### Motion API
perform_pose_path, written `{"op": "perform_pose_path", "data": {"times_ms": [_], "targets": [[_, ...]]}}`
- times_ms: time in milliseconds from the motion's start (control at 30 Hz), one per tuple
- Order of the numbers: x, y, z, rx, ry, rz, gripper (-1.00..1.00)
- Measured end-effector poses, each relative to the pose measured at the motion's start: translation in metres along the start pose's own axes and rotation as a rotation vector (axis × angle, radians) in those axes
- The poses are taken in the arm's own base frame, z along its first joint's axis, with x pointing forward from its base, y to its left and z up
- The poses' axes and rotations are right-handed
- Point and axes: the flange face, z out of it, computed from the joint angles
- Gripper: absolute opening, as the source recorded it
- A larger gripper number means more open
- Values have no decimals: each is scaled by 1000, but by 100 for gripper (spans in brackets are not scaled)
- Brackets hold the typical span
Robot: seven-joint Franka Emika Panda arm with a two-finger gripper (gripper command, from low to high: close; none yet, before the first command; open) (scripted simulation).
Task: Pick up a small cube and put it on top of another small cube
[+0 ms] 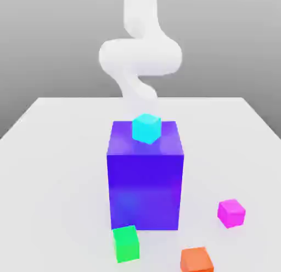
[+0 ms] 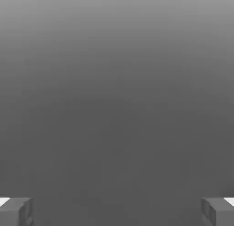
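Sitting apart — pink cube (image 1: 231, 212), hand (image 2: 117, 212) open, prob. empty.

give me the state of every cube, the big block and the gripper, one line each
magenta-pink cube: resting on the table, apart from the others, not held
green cube: on the table, in front of the big block
orange cube: on the table, alone
cyan cube: sitting on top of the big block
big blue-purple block: upright on the table
gripper: open, holding nothing
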Motion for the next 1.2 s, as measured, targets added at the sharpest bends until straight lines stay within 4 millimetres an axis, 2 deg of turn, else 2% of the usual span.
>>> {"op": "perform_pose_path", "data": {"times_ms": [267,567,900,1200], "targets": [[-38,-22,80,-88,-78,-470,0],[-93,-33,163,-123,-213,-998,0],[-167,-30,241,-59,-393,-1578,0],[-242,-16,293,112,-551,-2084,0]]}}
